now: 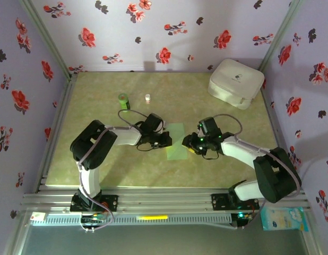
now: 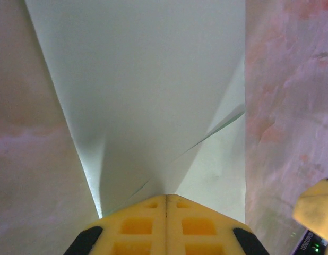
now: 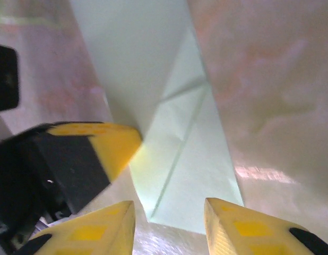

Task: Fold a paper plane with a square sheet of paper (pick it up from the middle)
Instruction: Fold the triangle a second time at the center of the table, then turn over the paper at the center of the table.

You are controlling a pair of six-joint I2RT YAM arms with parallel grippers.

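top: thin pale green folded paper sheet (image 1: 176, 141) on desk (image 1: 127, 170)
left wrist: left gripper (image 2: 165, 197) together, probably clamping its edge
right wrist: right gripper (image 3: 169, 204) apart; diagonal creases show up here

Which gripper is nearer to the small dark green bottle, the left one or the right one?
Left. The left gripper is at the left edge of the green paper, toward the bottle; the right gripper is at the paper's right edge, farther away.
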